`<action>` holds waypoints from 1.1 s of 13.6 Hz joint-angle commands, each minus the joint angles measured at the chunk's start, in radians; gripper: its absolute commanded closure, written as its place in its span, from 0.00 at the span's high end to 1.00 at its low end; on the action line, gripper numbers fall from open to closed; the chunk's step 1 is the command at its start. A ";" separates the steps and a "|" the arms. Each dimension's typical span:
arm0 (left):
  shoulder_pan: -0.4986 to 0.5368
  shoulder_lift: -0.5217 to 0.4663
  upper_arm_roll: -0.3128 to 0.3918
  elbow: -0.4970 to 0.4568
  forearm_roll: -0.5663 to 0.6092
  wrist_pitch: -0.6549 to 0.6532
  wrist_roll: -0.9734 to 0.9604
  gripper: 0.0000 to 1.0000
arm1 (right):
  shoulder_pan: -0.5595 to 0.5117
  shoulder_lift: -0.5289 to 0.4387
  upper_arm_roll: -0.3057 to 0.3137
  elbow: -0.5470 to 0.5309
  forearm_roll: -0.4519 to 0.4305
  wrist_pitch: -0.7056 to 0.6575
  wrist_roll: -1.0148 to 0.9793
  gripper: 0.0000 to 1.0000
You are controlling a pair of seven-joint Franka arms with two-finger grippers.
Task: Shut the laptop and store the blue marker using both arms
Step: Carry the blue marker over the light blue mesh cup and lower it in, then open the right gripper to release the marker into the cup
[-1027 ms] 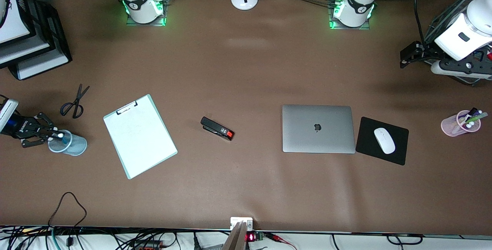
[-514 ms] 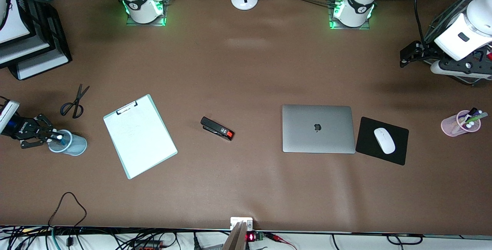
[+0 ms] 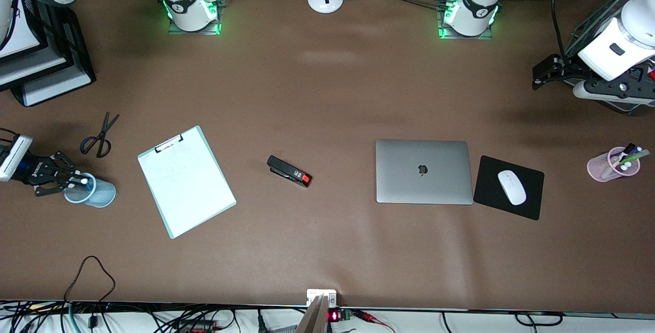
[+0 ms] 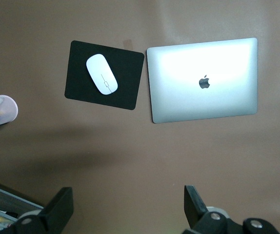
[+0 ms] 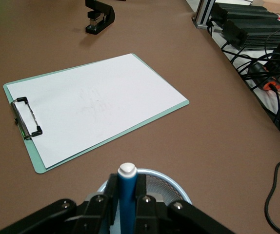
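Note:
The silver-grey laptop (image 3: pixel 423 171) lies shut on the table, apple logo up; it also shows in the left wrist view (image 4: pixel 203 80). My right gripper (image 3: pixel 69 179) is shut on the blue marker (image 3: pixel 86 183) and holds it upright, white tip up, over a light blue mesh cup (image 3: pixel 97 195) at the right arm's end of the table. In the right wrist view the marker (image 5: pixel 127 192) stands between the fingers (image 5: pixel 111 192) above the cup's rim (image 5: pixel 176 187). My left gripper (image 3: pixel 543 73) waits open and empty in the air, its fingertips (image 4: pixel 59 209) wide apart over bare table.
A clipboard with white paper (image 3: pixel 185 180) and a black stapler with a red end (image 3: pixel 289 171) lie between cup and laptop, and scissors lie near the cup. A black mouse pad (image 3: pixel 527 205) with a white mouse (image 3: pixel 511 187) is beside the laptop. A pink pen cup (image 3: pixel 611 165) stands at the left arm's end.
My right gripper has shifted slightly over the blue cup, with the marker still in it. The left arm and the laptop have not moved.

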 commanded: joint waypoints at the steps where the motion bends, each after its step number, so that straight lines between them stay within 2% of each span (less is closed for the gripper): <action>1: 0.002 0.010 0.005 0.026 -0.011 -0.021 0.016 1.00 | -0.012 0.005 0.006 0.026 -0.041 -0.011 0.009 0.52; 2: 0.002 0.010 0.005 0.026 -0.011 -0.021 0.016 1.00 | -0.012 0.004 0.006 0.028 -0.040 -0.014 0.012 1.00; 7: 0.002 0.010 0.005 0.026 -0.011 -0.021 0.014 1.00 | -0.012 -0.021 0.006 0.028 -0.048 -0.022 0.057 1.00; 12: 0.002 0.010 0.005 0.026 -0.011 -0.021 0.014 1.00 | 0.000 -0.076 0.002 0.032 -0.081 -0.088 0.219 1.00; 15: 0.002 0.010 0.004 0.026 -0.011 -0.023 0.014 1.00 | 0.018 -0.153 0.013 0.032 -0.161 -0.112 0.347 1.00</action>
